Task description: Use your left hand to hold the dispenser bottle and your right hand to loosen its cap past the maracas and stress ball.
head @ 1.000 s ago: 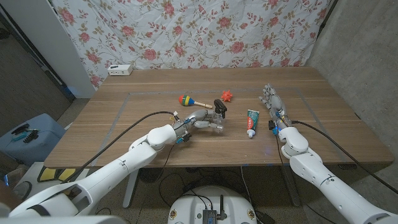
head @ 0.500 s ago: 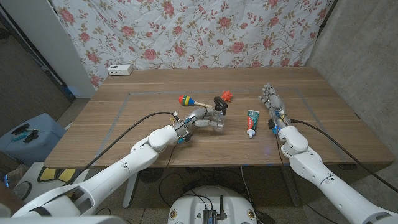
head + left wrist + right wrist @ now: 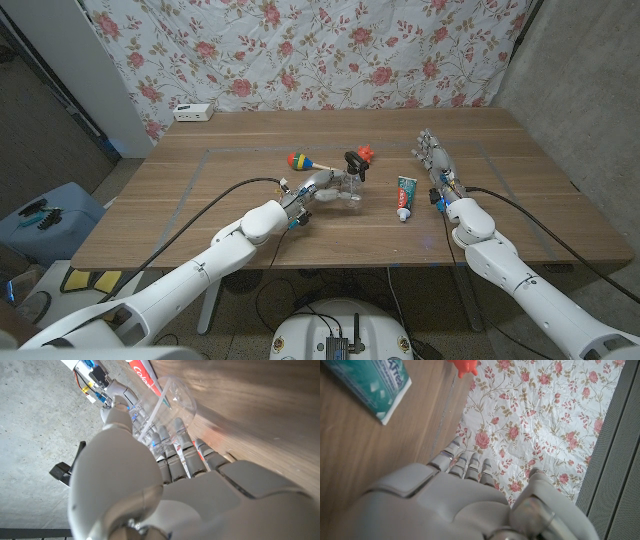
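My left hand (image 3: 322, 189) grips a clear dispenser bottle (image 3: 345, 187) near the table's middle; its black pump cap (image 3: 353, 162) stands above my fingers. In the left wrist view my left hand (image 3: 150, 475) wraps the clear bottle (image 3: 172, 402), with the black pump (image 3: 64, 469) off to the side. A colourful maraca (image 3: 298, 160) lies just behind and left of the bottle. A red stress ball (image 3: 366, 152) sits right behind the cap. My right hand (image 3: 435, 160) stands on the right with fingers apart and holds nothing. The right wrist view shows my right hand (image 3: 460, 495) and the stress ball (image 3: 464, 366).
A toothpaste tube (image 3: 405, 197) lies between the bottle and my right hand, and shows as the toothpaste tube (image 3: 370, 382) and the toothpaste tube (image 3: 145, 370). A white box (image 3: 193, 112) sits at the table's (image 3: 200, 190) far left edge. A floral cloth hangs behind.
My left hand has raised the bottle a little, so the black cap now stands higher and closer to the stress ball. My right hand has shifted slightly away from me.
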